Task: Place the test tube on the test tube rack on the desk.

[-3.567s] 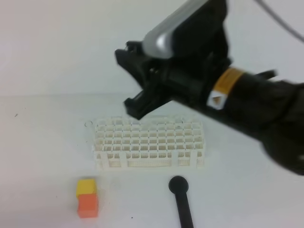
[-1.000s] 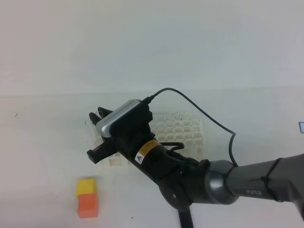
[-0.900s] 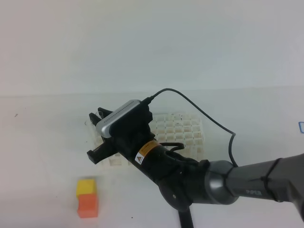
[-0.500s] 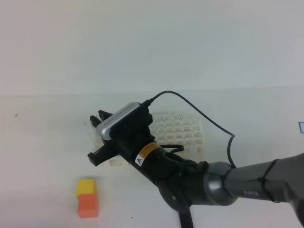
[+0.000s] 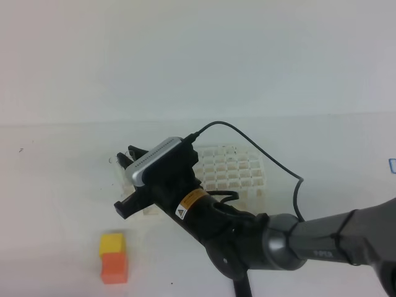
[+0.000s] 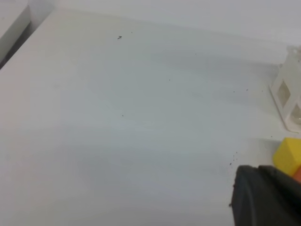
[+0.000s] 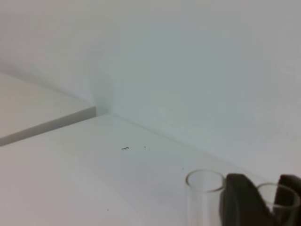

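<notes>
The white lattice test tube rack [image 5: 238,173] stands mid-desk [image 5: 55,204]; its corner shows in the left wrist view [image 6: 288,96]. My right gripper [image 5: 127,153] reaches across to the rack's left end. In the right wrist view its dark fingers [image 7: 240,200] stand close on either side of a clear glass test tube's rim [image 7: 278,192]. A second clear tube [image 7: 204,181] stands free just to the left; it shows faintly in the exterior view [image 5: 115,160]. Of my left gripper only a dark part [image 6: 265,197] shows.
A yellow-and-orange block [image 5: 113,257] sits on the desk in front of the rack's left end, also in the left wrist view [image 6: 288,157]. A black cable [image 5: 272,164] loops over the rack. A black rod [image 5: 242,286] rises from the bottom edge.
My right arm has come down from high above the rack to its left end. Over the last second it has sunk slightly lower. The block has not moved, but the rack has shifted slightly.
</notes>
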